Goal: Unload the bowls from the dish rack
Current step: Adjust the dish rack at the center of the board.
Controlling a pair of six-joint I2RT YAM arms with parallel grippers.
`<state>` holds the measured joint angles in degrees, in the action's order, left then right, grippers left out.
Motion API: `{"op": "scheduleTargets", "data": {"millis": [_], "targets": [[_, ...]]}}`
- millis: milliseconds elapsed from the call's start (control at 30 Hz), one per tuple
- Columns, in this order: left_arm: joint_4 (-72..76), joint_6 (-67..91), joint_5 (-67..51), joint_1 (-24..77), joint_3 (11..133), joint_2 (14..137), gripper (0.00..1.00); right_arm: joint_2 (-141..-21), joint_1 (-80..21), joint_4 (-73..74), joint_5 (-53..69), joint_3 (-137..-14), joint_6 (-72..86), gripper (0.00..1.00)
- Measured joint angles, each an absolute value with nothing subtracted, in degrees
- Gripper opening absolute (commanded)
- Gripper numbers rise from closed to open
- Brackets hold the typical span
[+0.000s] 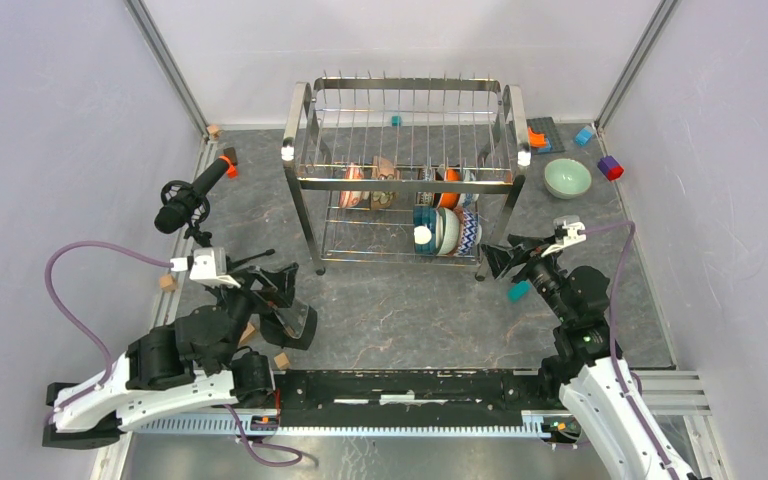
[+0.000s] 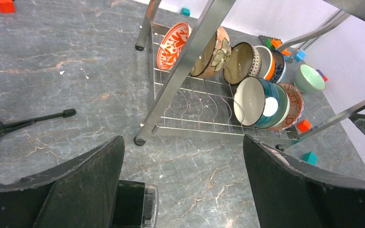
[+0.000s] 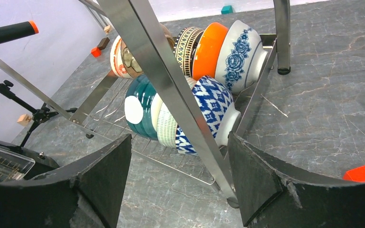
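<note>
Grey marbled worktop (image 1: 400, 310) here. The rack (image 1: 405, 183) stands on it on its legs, toward the back. Right of it a green bowl (image 1: 567, 178) sits upright straight on the stone, with a purple block (image 1: 610, 167) just beside it by the wall. A blue block (image 1: 583, 135) and a dark baseplate (image 1: 548, 128) lie in the far right corner. There's a teal block (image 1: 396, 121) behind the rack and a second teal block (image 1: 519, 291) near its front right leg. On the left are wooden cubes (image 1: 167, 283) and a mic stand (image 1: 192, 200).

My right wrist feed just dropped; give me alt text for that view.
The open right gripper faces the dish rack, one of its slanted steel bars crossing the view. Bowls stand on edge inside: teal bowl, ribbed cream bowl and blue-patterned bowl nearest; orange bowl and floral white bowl behind.
</note>
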<state>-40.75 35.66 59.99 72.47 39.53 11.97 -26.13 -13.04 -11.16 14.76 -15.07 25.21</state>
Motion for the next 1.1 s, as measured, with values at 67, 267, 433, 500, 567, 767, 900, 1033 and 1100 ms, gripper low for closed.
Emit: {"op": "scheduleTargets", "data": {"millis": [67,267,433,500,567,767,900,1033,1100], "targets": [[-40.95,35.03,60.40,72.47,39.97,11.99,1.00,-26.09,-13.04,-11.16,14.79,-15.07,25.26,0.79],[-40.93,32.91,61.80,72.47,40.84,12.01,0.99,-25.96,-13.04,-12.23,15.03,-15.07,25.69,0.77],[-38.20,29.56,63.68,72.47,40.38,12.80,0.99,-26.63,-13.04,-14.13,14.96,-15.07,26.74,0.77],[-35.11,27.38,64.03,72.47,39.35,13.98,0.99,-27.07,-13.04,-15.03,14.70,-15.05,27.20,0.77],[-31.88,25.08,64.25,72.47,38.61,16.12,1.00,-27.53,-13.04,-15.92,14.06,-15.05,27.66,0.77],[-18.59,16.78,66.02,72.44,37.65,25.63,0.99,-30.28,-13.13,-16.73,11.68,-15.09,28.25,0.78],[-8.62,11.07,65.91,71.22,35.59,27.33,0.96,-32.45,-13.13,-16.99,11.09,-15.68,28.75,0.78],[-5.65,10.17,63.18,65.19,36.91,32.01,0.96,-34.26,-13.15,-17.34,10.87,-16.47,29.15,0.78],[-6.66,11.68,59.77,60.20,38.11,35.07,0.97,-34.92,-13.26,-17.52,10.87,-16.82,29.15,0.78]]}}
